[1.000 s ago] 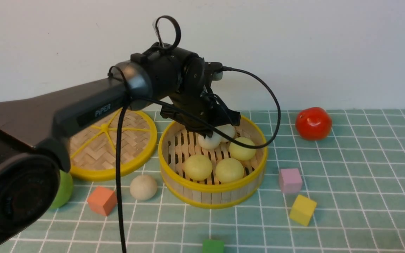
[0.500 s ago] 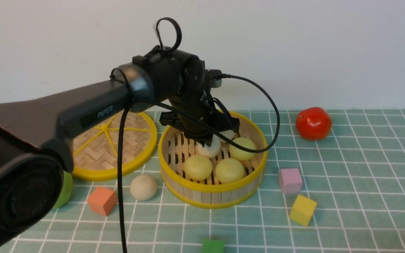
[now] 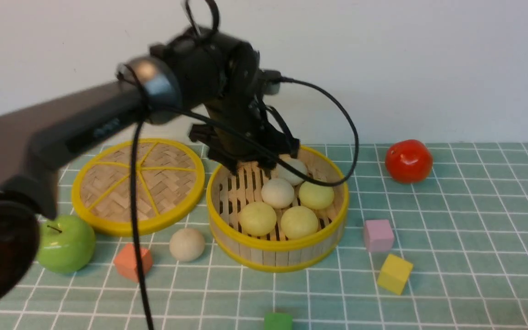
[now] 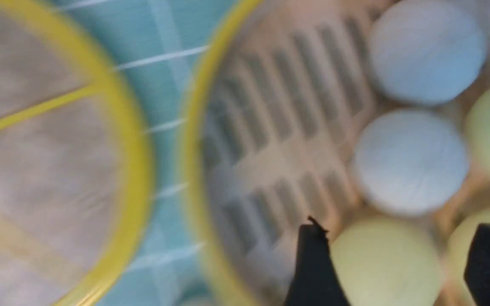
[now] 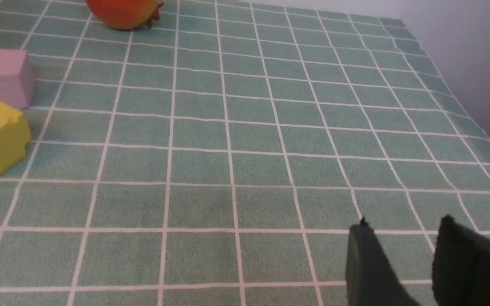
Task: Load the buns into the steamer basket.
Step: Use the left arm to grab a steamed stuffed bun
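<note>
The steamer basket [image 3: 277, 257] stands mid-table and holds five buns: two off-white [image 3: 277, 193] [image 3: 291, 171] and three pale yellow-green [image 3: 257, 218] [image 3: 299, 222] [image 3: 316, 195]. A sixth, off-white bun [image 3: 187, 244] lies on the cloth left of the basket's front. My left gripper [image 3: 250, 164] hangs open and empty over the basket's back left part. In the blurred left wrist view its gripper [image 4: 398, 244] shows apart above a yellow-green bun [image 4: 385, 272], with the basket rim [image 4: 194, 127] beside it. My right gripper [image 5: 404, 231] is slightly open and empty over bare cloth; it does not show in the front view.
The flat woven lid [image 3: 138, 183] lies left of the basket. A green apple [image 3: 65, 244] and an orange cube [image 3: 132, 262] sit front left. A red pomegranate [image 3: 408, 160], a pink cube [image 3: 378, 235] and a yellow cube [image 3: 394, 273] are to the right, a green cube [image 3: 277, 321] at the front edge.
My left gripper let go of the off-white bun, which now rests in the basket. The arm rose and swung left, uncovering the green apple.
</note>
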`<control>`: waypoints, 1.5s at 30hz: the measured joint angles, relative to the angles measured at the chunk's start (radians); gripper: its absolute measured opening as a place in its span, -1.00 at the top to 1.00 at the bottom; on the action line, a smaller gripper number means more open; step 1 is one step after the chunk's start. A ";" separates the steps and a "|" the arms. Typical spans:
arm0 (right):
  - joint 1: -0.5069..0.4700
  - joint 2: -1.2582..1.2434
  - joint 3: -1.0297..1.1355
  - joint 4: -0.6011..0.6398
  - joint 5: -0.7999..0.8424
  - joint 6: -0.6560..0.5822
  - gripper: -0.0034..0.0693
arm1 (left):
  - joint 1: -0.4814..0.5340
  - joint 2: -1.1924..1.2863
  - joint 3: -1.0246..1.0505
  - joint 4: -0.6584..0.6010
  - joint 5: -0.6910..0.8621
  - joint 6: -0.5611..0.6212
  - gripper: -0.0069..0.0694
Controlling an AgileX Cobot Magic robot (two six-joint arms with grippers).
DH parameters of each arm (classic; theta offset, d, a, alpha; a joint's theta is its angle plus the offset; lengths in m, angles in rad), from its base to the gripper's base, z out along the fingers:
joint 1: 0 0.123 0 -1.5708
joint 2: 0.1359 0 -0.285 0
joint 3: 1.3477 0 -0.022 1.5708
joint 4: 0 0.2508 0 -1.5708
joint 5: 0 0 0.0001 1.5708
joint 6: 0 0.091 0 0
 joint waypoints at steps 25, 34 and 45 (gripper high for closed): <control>0.000 0.000 0.000 0.000 0.000 0.000 0.25 | 0.053 -0.119 0.481 0.107 -0.209 -0.157 -0.05; 0.000 0.000 0.000 0.001 0.000 0.000 0.25 | 0.053 -0.085 0.482 0.118 -0.242 -0.157 0.00; 0.000 0.000 0.000 0.001 0.000 0.000 0.25 | 0.053 -0.078 0.468 0.125 -0.210 -0.157 0.83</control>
